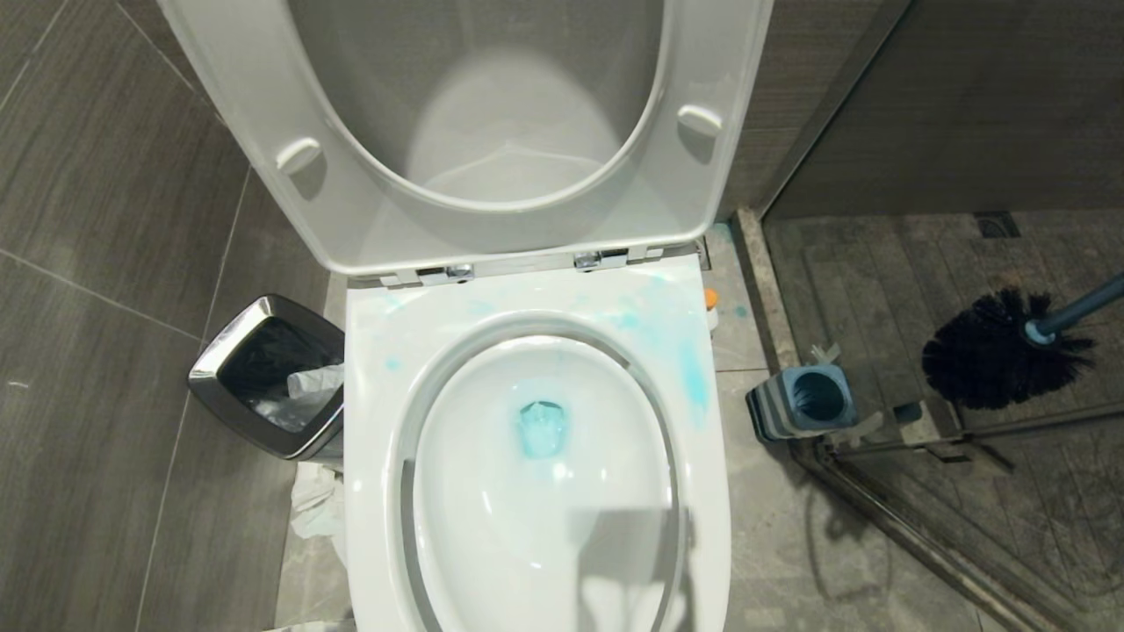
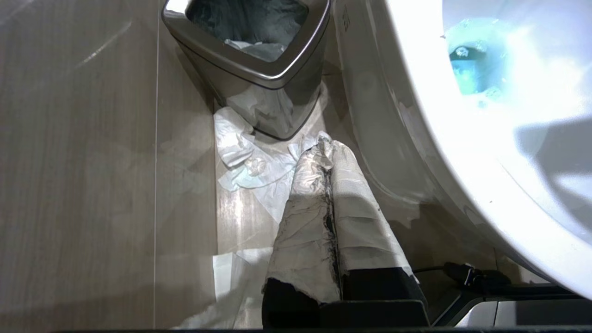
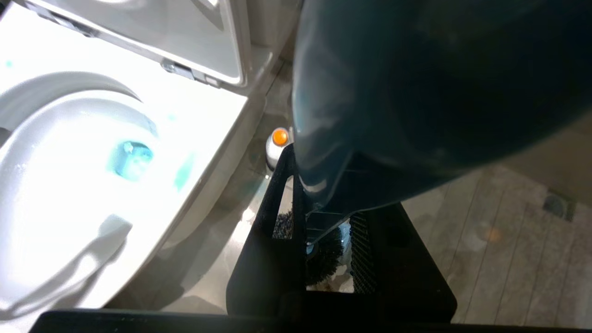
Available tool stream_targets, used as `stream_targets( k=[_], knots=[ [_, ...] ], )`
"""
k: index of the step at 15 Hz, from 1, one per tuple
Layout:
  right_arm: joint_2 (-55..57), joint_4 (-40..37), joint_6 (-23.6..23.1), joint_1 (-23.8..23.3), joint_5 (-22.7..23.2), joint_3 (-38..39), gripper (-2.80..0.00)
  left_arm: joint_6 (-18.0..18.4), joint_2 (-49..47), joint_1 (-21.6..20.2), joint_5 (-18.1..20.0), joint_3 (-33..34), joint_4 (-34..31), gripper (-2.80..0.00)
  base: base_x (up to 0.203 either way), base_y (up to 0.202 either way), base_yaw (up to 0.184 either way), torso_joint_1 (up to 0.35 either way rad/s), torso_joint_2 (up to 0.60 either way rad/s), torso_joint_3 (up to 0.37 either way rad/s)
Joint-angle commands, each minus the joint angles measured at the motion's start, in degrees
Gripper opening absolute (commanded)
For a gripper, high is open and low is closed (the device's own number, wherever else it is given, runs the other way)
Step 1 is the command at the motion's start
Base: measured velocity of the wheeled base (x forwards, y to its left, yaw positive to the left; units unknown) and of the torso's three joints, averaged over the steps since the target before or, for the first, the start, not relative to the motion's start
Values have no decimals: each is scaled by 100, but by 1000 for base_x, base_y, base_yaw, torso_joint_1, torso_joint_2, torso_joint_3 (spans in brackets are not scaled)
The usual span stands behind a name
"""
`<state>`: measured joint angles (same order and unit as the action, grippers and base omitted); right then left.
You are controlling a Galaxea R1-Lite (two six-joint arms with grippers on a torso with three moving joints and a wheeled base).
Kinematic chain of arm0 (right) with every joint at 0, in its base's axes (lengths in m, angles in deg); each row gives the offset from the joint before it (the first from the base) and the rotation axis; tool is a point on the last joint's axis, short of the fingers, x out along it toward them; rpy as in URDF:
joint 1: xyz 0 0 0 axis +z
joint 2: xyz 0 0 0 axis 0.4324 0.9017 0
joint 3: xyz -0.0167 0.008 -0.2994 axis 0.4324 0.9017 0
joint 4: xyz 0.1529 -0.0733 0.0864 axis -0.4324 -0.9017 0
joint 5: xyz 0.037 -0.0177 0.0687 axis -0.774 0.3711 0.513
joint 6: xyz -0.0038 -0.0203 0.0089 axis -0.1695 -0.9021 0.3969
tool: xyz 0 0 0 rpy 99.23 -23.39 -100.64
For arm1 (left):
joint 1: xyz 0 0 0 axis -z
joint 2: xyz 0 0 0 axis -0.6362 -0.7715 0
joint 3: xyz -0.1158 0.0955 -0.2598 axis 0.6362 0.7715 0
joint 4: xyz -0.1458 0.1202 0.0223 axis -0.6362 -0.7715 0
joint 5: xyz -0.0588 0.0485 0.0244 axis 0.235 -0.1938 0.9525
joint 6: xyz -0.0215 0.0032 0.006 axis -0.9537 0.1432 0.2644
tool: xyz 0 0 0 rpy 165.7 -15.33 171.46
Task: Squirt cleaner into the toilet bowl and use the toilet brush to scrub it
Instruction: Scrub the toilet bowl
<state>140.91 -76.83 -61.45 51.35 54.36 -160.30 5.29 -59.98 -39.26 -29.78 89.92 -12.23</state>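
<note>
Landmark: the bowl (image 1: 536, 491).

Nearest, on the bowl's left flank, the left end effector (image 2: 329, 152) hangs parked low over the floor, fingers wrapped in white and pressed together on nothing. Crumpled paper (image 2: 249, 162) lies under it; the bin (image 1: 263, 373) stands just beyond, beside the bowl.

Right of the bowl, the right end effector (image 3: 323, 222) is clamped on the brush (image 1: 1001, 349), taken on the handle. In the head view the black bristle head hangs in the air, past the holder (image 1: 803, 402), well clear of the bowl; the arm itself is outside that view.

Handling, as a judgement: the brush is light, the handle slim, stiff and smooth, so it may twist in the grip once the bristles push against glazed ceramic. A hold further down toward the head would likely give better control. The bristles are springy and may flick drops.

Blue liquid pools in the bowl's drain, with smears on the rim's right side.

Farthest, the cleaner (image 3: 279, 147) stands on the floor right of the bowl's rear; only its orange cap and shoulder show.

Hidden: the handle blocks most of the right wrist view, so the exact contact is hard to read.
</note>
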Motion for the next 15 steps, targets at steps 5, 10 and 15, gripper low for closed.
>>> stream_targets(
  k=[5,10,15],
  knots=[
    [-406,-194,-79,2,284,367,-280,-1,0,2,2,0,4,-280,0,0,0,-2,3,200],
    [-488,-197,-84,11,563,452,-280,-1,0,2,2,0,4,-280,0,0,0,-1,-1,202],
    [-338,-129,-69,11,1266,578,-280,-1,0,2,2,0,4,-280,0,0,0,0,3,202]
  ],
)
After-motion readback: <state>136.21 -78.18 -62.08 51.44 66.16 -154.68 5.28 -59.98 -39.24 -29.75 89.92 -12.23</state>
